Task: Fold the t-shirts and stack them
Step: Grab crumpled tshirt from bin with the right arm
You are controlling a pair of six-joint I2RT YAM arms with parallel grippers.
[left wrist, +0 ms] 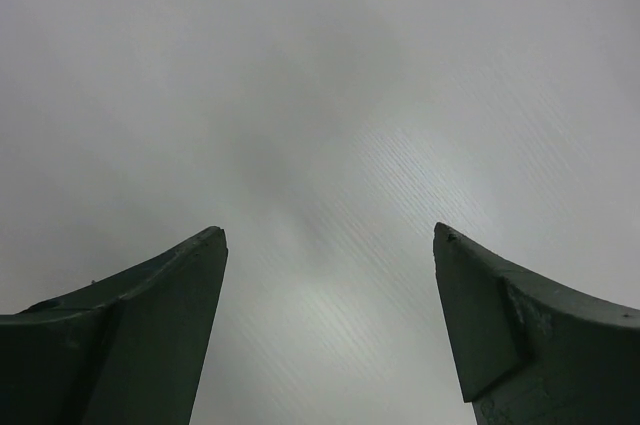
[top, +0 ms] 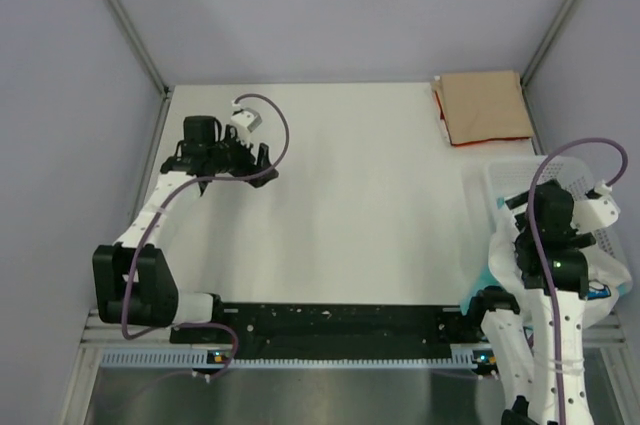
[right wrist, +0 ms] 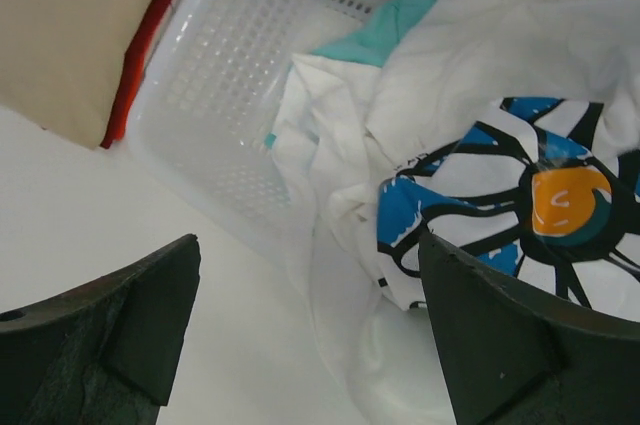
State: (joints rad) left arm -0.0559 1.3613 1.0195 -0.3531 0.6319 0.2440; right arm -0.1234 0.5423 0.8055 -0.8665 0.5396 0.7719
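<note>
A tan t-shirt with a red edge (top: 485,105) lies folded at the back right corner of the table; its corner (right wrist: 70,25) also shows in the right wrist view. The white t-shirt with blue daisy prints (right wrist: 500,195) lies crumpled in the white mesh basket (right wrist: 220,75), spilling over its near rim. My right gripper (right wrist: 308,240) hovers open just above that rim and the draped white cloth, holding nothing. In the top view it (top: 515,220) is over the basket (top: 495,180). My left gripper (top: 262,160) stands open over bare table on the left (left wrist: 330,235).
A teal cloth (right wrist: 385,25) lies in the basket under the white t-shirt. The basket stands at the table's right edge, just in front of the tan t-shirt. Metal frame posts (top: 125,20) rise at the back corners.
</note>
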